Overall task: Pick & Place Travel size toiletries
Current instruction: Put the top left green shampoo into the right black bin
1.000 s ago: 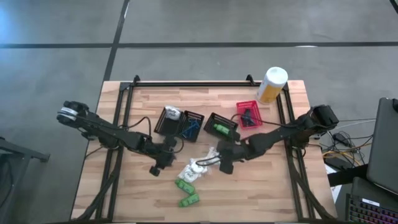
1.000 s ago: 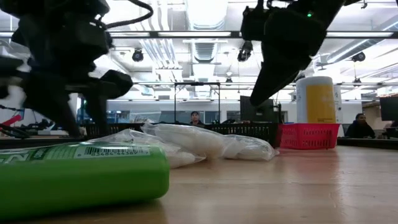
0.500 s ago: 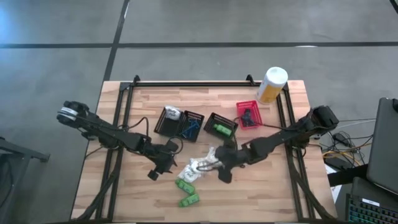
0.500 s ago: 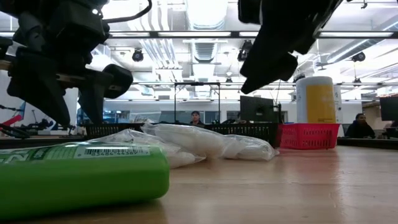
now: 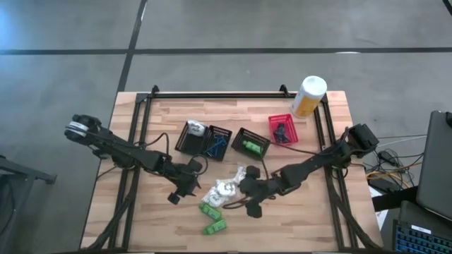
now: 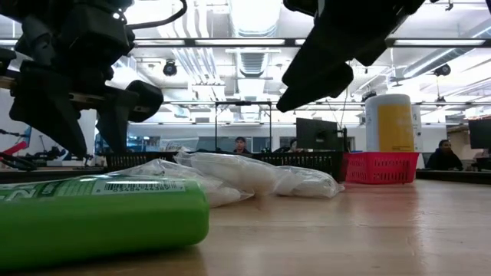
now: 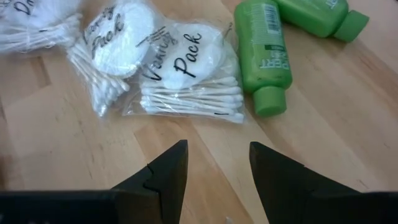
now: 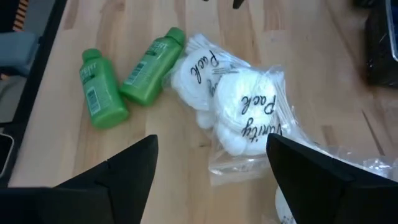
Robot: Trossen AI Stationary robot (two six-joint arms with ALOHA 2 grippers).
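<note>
1. The table (image 5: 162, 113) is a light wooden top with a black frame along its edges.
2. The left gripper (image 5: 185, 188) hovers above the table's middle, on the left side of a heap of vanity packs (image 5: 224, 189). In the left wrist view its fingers (image 7: 163, 177) stand apart with bare wood between them; it holds nothing.
3. In that view one vanity pack (image 7: 189, 78), a clear bag of cotton swabs and round pads, lies just beyond the fingertips, apart from them.
4. The right gripper (image 5: 253, 200) is over the right side of the same heap. In the right wrist view its fingers (image 8: 134, 167) are spread wide and carry nothing.
5. Between and just ahead of those fingers lie two lettered vanity packs (image 8: 249, 118), resting on the wood. More clear wrapping shows at that picture's lower right.
6. Two green bottles (image 5: 212, 217) lie on their sides near the front of the table, next to the heap. One (image 8: 149, 67) touches the bags; the other (image 8: 99, 90) lies beside it. Both are away from the right gripper's fingers.
7. Behind the heap stand three black baskets (image 5: 212, 141) and a red basket (image 5: 282, 130). One black basket holds a white lump (image 5: 195, 128), another a green item (image 5: 251, 146); the red one holds a dark item.
8. A white-and-yellow canister (image 5: 309, 95) stands at the back right corner.
9. In the low view, people (image 6: 242, 144) sit in the room behind.
</note>
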